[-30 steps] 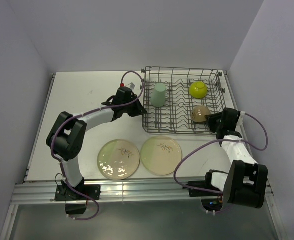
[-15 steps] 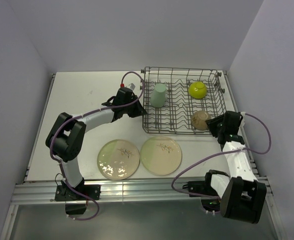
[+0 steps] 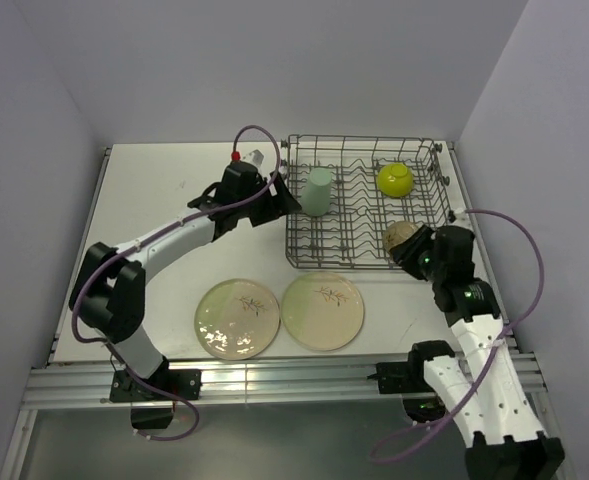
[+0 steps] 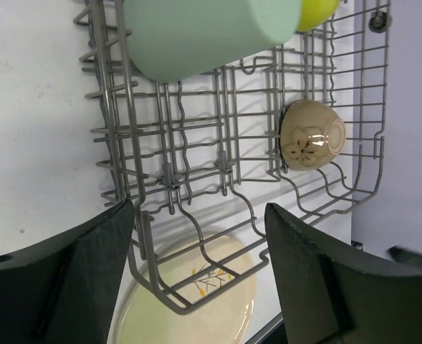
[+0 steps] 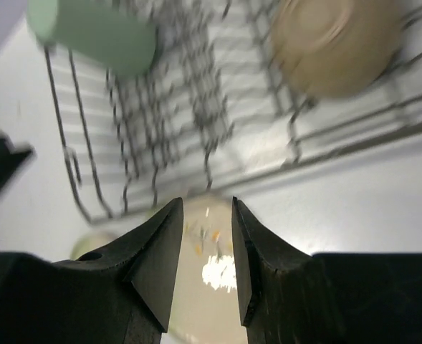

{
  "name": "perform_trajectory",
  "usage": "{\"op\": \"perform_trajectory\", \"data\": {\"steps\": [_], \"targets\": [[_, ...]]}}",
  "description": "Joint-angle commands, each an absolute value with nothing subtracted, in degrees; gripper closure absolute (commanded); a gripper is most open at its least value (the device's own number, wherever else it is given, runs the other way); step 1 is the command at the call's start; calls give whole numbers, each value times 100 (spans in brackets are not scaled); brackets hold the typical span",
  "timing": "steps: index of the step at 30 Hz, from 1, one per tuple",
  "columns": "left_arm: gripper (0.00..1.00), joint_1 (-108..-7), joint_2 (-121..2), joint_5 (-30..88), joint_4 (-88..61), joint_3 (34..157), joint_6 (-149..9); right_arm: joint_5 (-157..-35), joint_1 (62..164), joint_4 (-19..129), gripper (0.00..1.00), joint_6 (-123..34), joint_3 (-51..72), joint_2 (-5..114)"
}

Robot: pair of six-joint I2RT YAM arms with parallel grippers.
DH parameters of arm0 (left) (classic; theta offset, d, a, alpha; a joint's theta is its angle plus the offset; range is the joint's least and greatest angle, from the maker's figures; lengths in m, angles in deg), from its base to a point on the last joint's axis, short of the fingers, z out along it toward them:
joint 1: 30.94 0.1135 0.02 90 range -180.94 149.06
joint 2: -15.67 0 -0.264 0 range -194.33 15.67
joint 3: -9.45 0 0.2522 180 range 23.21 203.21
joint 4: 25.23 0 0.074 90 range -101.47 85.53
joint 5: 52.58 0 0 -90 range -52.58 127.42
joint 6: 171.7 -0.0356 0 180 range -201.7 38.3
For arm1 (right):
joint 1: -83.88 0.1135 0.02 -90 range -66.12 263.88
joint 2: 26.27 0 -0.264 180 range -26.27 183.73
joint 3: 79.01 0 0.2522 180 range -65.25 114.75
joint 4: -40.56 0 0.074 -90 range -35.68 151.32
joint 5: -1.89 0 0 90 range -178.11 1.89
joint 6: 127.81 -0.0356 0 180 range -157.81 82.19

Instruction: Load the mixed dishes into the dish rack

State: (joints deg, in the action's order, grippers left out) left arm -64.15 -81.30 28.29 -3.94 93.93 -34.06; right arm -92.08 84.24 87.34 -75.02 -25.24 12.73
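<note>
Two cream plates with a leaf sprig, one (image 3: 237,316) to the left and one (image 3: 322,310) to the right, lie flat and side by side on the white table (image 3: 174,200) just in front of the dish rack (image 3: 359,220). They are the only dishes not yet loaded. Inside the rack, the mint-green cup (image 3: 318,190) stands in the left part, the lime-green bowl (image 3: 396,178) sits at the far right, and a small tan cup with a flower mark (image 3: 402,238) rests in the near right corner.

The right gripper (image 5: 205,208) hangs just outside that near right corner, its fingers a narrow gap apart and holding nothing. The left gripper (image 4: 200,215) sits at the rack's left wall beside the mint-green cup, fingers spread wide and empty.

The step in hand appears to be fetching a plate, and the right-hand plate is the closer one for the right arm. A flat plate offers only its rim, so the fingers should come in low at the plate's right edge and pinch the lip. The plate should then be turned upright before it is lowered between tines in the free middle rows. It should go down square to the tines so it does not jam.
</note>
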Motion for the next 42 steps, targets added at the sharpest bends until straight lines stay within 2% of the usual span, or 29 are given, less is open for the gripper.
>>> {"op": "perform_trajectory", "data": {"steps": [1, 6, 13, 20, 24, 29, 33, 37, 42], "targets": [[19, -6442, -7619, 3160, -23, 9678, -3450, -8856, 9343, 9475, 59, -7743, -2693, 1196], [18, -6477, -6838, 3591, 522, 9459, -3468, -8311, 10687, 9940, 60, -8587, -2772, 1249], [20, -6811, -5615, 4190, 1366, 8538, -3442, -7871, 11873, 10292, 62, -9675, -3360, 1415], [24, -7575, -4877, 4233, 1586, 7929, -3091, -7545, 13157, 10083, 63, -10610, -3766, 1740], [23, -7690, -4656, 4549, 1787, 7709, -2932, -7133, 14038, 9661, 63, -10348, -3161, 1986], [23, -7419, -4805, 4831, 2350, 7858, -2958, -7282, 14574, 8985, 63, -9346, -2053, 3443], [24, -6656, -4367, 4849, 2640, 7631, -2871, -7237, 15066, 8702, 61, -8502, -711, 4788], [23, -5881, -3813, 4682, 2851, 7471, -2993, -7361, 15085, 8508, 60, -7642, 118, 6079], [21, -5538, -3803, 4832, 3352, 7674, -3177, -7641, 14795, 8078, 59, -7060, 488, 6785]]}}
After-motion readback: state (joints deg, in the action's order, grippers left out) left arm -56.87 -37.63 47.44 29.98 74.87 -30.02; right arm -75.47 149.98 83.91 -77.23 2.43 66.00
